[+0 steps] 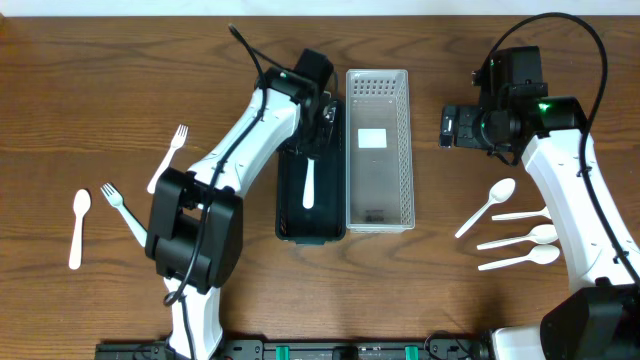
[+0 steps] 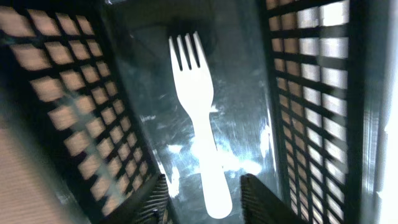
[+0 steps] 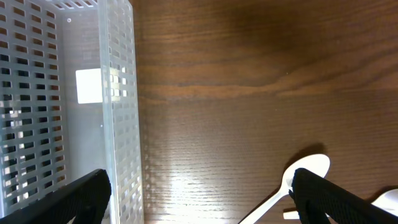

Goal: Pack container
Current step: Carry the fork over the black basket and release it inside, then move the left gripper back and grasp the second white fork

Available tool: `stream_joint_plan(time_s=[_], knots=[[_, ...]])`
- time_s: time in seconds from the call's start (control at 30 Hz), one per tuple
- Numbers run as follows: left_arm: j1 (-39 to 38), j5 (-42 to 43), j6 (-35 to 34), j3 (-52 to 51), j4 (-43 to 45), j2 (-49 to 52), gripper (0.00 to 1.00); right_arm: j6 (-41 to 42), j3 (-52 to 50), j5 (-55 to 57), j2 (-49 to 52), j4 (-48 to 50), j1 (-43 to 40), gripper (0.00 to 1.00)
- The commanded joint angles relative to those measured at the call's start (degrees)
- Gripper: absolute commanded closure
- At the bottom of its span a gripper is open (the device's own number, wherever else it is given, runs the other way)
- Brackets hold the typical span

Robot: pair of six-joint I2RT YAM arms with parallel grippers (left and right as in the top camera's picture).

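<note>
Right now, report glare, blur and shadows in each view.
Left wrist: glare washes out the fork handle and black basket floor, walls smeared; right wrist: own fingers blurred, bright patch on table beside white basket, spoon casts shadow; overhead: sharp, evenly lit.

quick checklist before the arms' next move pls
1. fork lying flat in black basket: ok
2. left gripper off the fork, gaps either side of the handle: ok
3. right gripper open: ok
4. right gripper centred over nearest spoon: not ok, the spoon lies by one finger
5. white basket has room for spoons: ok
</note>
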Motion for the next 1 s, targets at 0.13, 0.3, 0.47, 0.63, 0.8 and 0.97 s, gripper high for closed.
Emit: stream_joint_plan(time_s=[0.13,0.3,0.47,0.63,0.8,0.97], knots=[[3.19,-13.07,10.71,9.31,-8.15,-14.73,0.18,-1.18,0.61,0.81,-0.22,-0.07,-0.15,0.03],[16.48,-11.3,19.98,9.29,-11.3,-18.78,0.1,-1.14,0.61,0.79,-0.22,-0.04,-0.15,0.02],[31.3,-2.86,29.97,8.07,-11.5,-15.21,0.09,-1.14,0.61,0.81,-0.22,-0.07,-0.15,0.01],[39.5,-2.45,35.63,8.07,-10.21,-8.13,0.08,-1.11,0.61,0.81,-0.22,-0.02,-0.15,0.01],[41.44,-2.49,37.62,8.07,-8.83,-0.76,0.09,-1.09,0.61,0.79,-0.22,0.42,-0.15,0.01],[41.0,-2.49,38.21,8.07,-7.58,5.88,0.09,-0.31,0.61,0.79,-0.22,1.49,-0.15,0.01]])
